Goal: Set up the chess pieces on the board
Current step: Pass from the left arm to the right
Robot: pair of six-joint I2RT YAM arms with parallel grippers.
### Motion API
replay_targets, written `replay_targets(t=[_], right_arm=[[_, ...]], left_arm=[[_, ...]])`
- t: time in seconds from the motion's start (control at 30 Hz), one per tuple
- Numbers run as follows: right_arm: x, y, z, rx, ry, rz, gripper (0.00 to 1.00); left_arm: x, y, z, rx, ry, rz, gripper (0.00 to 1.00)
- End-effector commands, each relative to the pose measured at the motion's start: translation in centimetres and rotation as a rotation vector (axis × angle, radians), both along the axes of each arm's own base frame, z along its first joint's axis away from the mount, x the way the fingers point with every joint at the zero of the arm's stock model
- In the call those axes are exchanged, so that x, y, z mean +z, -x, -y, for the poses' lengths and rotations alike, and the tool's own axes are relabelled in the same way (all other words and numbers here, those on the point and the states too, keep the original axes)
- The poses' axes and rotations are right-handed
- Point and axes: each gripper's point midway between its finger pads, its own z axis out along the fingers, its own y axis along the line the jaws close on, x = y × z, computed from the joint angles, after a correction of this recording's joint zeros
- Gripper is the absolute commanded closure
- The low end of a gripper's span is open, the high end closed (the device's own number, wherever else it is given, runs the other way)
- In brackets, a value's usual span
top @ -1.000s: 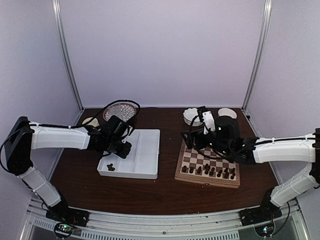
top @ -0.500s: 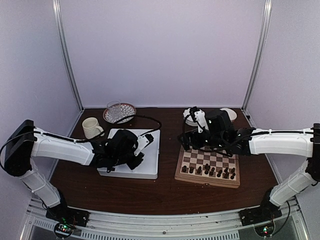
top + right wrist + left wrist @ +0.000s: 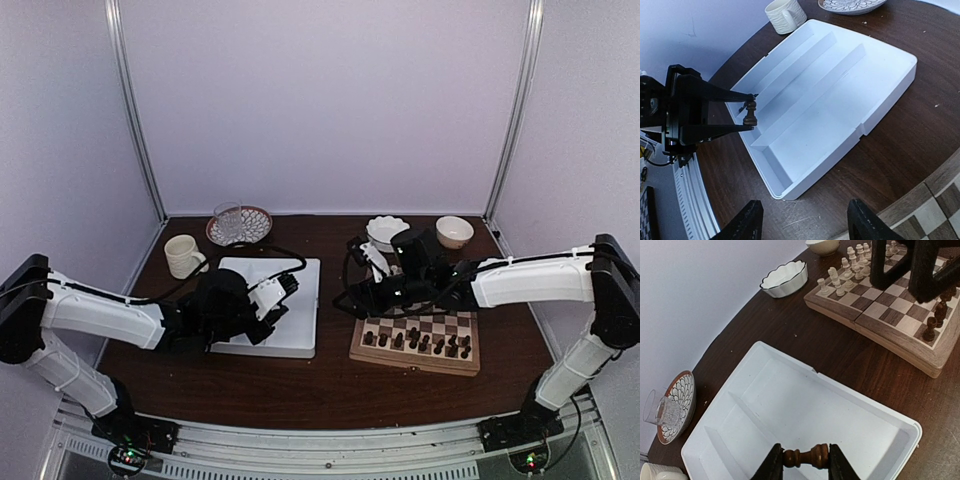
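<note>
My left gripper (image 3: 806, 458) is shut on a dark brown pawn (image 3: 806, 458), which lies sideways between its fingers above the white tray (image 3: 805, 405). In the top view this gripper (image 3: 283, 292) hangs over the tray's right half. The same pawn (image 3: 750, 113) shows in the right wrist view. The board (image 3: 415, 332) lies to the right, with a row of dark chess pieces (image 3: 420, 345) along its near edge. Cream chessmen (image 3: 850, 265) stand on its far side. My right gripper (image 3: 805, 225) is open and empty. It hovers over the bare table between tray and board (image 3: 350, 300).
A cream mug (image 3: 183, 255) and a patterned plate (image 3: 250, 226) carrying a glass (image 3: 228, 220) stand behind the tray (image 3: 300, 320). A white scalloped bowl (image 3: 384, 230) and a tan bowl (image 3: 454, 231) sit behind the board.
My left gripper has lifted the pawn from the tray's near left corner and carried it right. My right gripper has swung left off the board toward the tray.
</note>
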Motion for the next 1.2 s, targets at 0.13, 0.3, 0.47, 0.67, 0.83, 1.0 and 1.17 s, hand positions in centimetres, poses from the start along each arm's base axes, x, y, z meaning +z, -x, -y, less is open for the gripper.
replay_targets(t=[0.13, 0.3, 0.47, 0.67, 0.83, 1.0, 1.17], right_arm=[[1.4, 2.1, -5.0, 0.215, -0.214, -0.176, 0.48], [0.5, 2.4, -6.1, 0.240, -0.234, -0.221, 0.48], [0.1, 2.8, -6.8, 0.259, -0.224, -0.223, 0.48], [-0.3, 3.9, -8.1, 0.300, -0.193, -0.208, 0.52], [-1.0, 4.2, -8.8, 0.315, -0.176, -0.213, 0.54], [-1.2, 4.9, -9.3, 0.341, -0.164, -0.207, 0.55], [-1.3, 5.5, -9.7, 0.367, -0.156, -0.205, 0.57]], left_arm=[[2.3, 2.8, 2.4, -0.231, 0.074, 0.105, 0.70], [2.1, 3.8, 2.7, -0.288, 0.047, 0.162, 0.70], [2.0, 4.9, 3.3, -0.344, 0.026, 0.199, 0.70], [1.8, 5.7, 4.0, -0.369, -0.015, 0.246, 0.70], [2.1, 5.9, 4.1, -0.369, -0.014, 0.259, 0.70], [2.2, 5.8, 4.1, -0.363, -0.014, 0.261, 0.70], [2.2, 5.8, 4.0, -0.357, -0.016, 0.262, 0.70]])
